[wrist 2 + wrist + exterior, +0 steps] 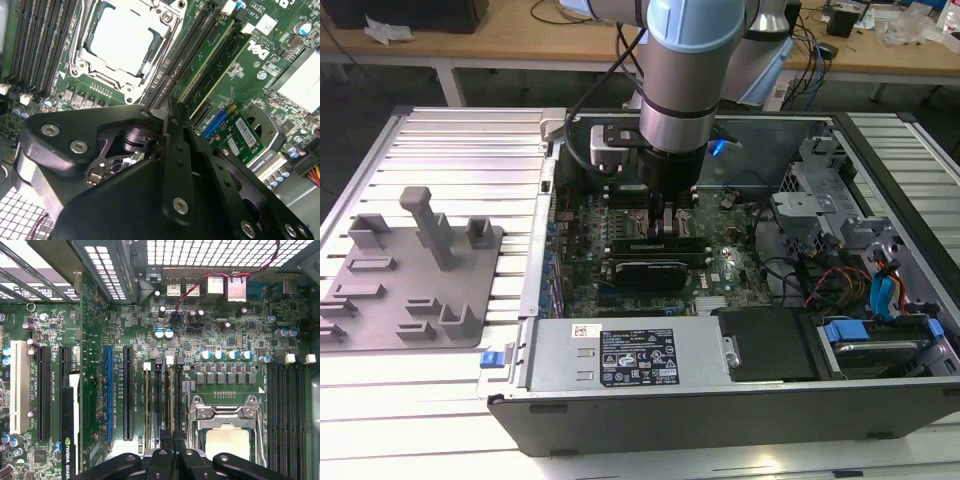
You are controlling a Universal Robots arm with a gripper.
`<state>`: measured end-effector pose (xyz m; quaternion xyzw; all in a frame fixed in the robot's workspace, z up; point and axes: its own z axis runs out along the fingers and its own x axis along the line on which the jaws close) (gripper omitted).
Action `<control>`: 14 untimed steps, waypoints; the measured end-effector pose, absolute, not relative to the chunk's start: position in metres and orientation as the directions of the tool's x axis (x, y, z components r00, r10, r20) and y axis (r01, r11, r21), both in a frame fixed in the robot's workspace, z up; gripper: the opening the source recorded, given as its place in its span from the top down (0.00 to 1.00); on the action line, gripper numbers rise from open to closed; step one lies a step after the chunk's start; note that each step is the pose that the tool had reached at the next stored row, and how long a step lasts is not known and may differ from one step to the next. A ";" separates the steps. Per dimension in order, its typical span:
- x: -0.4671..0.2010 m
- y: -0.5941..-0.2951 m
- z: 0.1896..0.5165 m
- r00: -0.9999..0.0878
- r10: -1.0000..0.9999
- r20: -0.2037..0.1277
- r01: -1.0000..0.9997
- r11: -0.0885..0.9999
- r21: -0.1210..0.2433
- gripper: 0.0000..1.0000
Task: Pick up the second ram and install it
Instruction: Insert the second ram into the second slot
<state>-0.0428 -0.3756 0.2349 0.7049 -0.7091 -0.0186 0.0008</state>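
The second ram (207,62) is a slim green strip standing on edge in a long black memory slot beside the CPU socket (122,42). One end of it runs in between my black fingers (176,150), which hide the rest. My gripper (167,116) is shut on the strip, low over the motherboard. In the first wrist view the gripper (173,440) sits over the memory slots (159,395) beside the socket (225,432). In the exterior view the gripper (675,222) is down inside the open computer case, at the middle of the board.
A grey fixture tray (380,320) with blocks and a post lies on the slatted table at the exterior view's left. Inside the case (620,425) are a power supply (630,355), a graphics card (645,272), drive bays and cables (865,285). The case walls close in on the board.
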 end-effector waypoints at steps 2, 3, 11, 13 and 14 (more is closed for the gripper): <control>-0.043 -0.376 0.235 -0.006 -1.000 -0.025 -1.000 0.006 0.027 0.91; -0.043 -0.376 0.235 -0.006 -1.000 -0.025 -1.000 0.006 0.027 0.91; -0.043 -0.376 0.239 -0.006 -1.000 -0.025 -1.000 0.006 0.027 0.91; -0.043 -0.376 0.239 -0.006 -1.000 -0.025 -1.000 0.006 0.027 0.91; -0.043 -0.376 0.239 -0.007 -1.000 -0.025 -1.000 0.007 0.027 0.91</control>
